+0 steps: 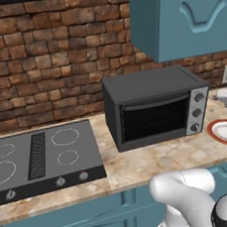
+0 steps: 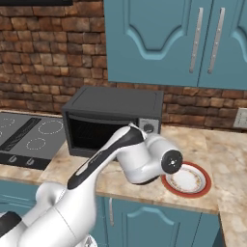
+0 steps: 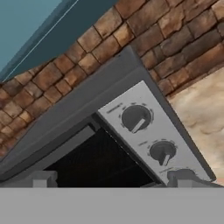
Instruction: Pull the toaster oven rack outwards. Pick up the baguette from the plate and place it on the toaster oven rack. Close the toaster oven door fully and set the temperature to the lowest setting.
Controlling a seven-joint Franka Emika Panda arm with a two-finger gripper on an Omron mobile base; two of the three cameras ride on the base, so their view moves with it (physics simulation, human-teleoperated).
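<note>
Toaster oven [image 3: 131,92] fills the hand view close ahead of the gripper [image 3: 111,180], whose two finger tips [image 3: 43,178] rise at the bottom edge, well apart from each other — the jaws stand released, holding nothing. Between the tips lies the dark glass of the door [image 3: 94,164], shut flush against the oven front in both base views. Just beyond the one tip sits the silver knob panel [image 3: 153,131], with two round knobs in full sight and a third half hidden behind that tip. Small marks ring each knob, too blurred to read; no brand or lettering can be made out anywhere on the oven.

Whether a tip touches the door or the panel cannot be told. In the right base view the arm's elbow hides the hand, which reaches toward the oven's knob side.

Off to the knob side of the gripper, the plate [image 2: 187,179] rests on the marble counter [image 1: 156,160], red-rimmed and bare of bread as far as can be seen. Farther on, past the oven's opposite side, lies the cooktop [image 1: 40,156] — and behind everything, the brick wall [image 1: 39,59] under blue cabinets [image 2: 159,38].
</note>
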